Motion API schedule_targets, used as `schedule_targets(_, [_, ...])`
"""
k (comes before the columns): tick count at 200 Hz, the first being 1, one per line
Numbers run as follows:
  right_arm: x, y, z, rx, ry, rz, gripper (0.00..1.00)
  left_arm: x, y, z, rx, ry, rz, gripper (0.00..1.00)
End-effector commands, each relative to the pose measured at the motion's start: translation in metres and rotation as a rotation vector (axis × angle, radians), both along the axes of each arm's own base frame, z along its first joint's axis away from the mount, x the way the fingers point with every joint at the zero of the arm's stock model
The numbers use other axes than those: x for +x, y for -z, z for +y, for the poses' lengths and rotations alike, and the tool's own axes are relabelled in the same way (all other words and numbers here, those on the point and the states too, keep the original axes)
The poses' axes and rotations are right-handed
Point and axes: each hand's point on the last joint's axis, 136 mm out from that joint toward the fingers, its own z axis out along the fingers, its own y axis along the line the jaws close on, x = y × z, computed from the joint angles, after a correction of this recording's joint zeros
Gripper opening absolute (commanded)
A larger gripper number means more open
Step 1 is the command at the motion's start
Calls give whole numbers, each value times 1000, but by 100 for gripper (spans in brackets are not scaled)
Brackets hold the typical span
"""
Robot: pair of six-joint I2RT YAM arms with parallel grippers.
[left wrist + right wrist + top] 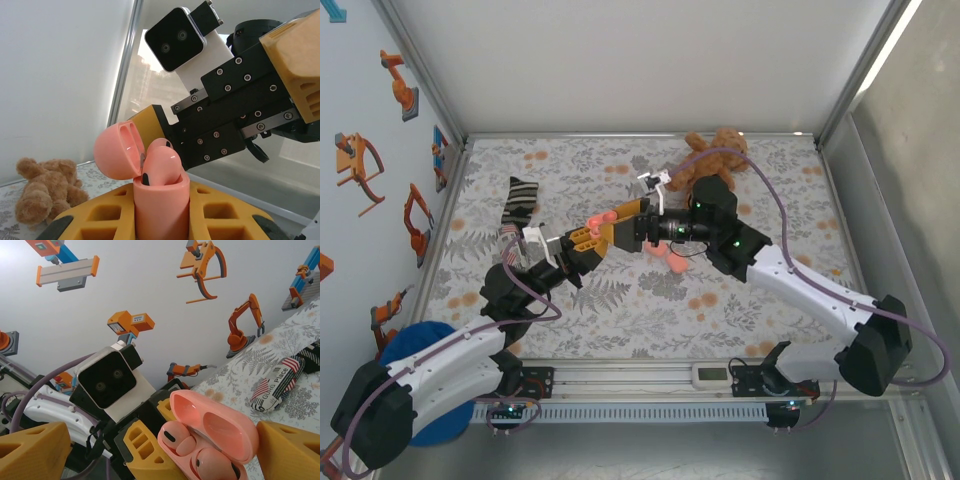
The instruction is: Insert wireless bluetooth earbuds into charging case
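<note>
Floral-cloth table (620, 165): L gripper (582, 240) clamps case (160, 207) upright, lid (117, 150) open, presumably so R gripper (620, 215), jaws apart, can shut lid over earbuds (175, 437).

Table covered with a grey leaf-print cloth (620, 310). Lying on it: brown teddy bear (715, 155) at the back, just right of centre, striped sock (518, 205) at left, small pink pieces (675, 260) near the middle, partly hidden.

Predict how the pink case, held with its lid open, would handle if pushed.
The case looks smooth and glossy, so it may slip in the left end effector. Its lid hangs open on a hinge, so a push would probably swing it shut. Being small, it is probably light.
</note>
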Motion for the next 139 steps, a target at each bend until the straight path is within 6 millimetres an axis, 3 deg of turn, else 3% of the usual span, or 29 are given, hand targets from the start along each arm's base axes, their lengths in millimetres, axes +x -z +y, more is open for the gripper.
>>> schedule_targets(1, [-8, -21, 3, 43, -37, -37, 93, -8, -17, 2, -36, 18, -46, 0])
schedule_targets(139, [-16, -33, -4, 45, -41, -88, 82, -2, -10, 1, -6, -9, -33, 0])
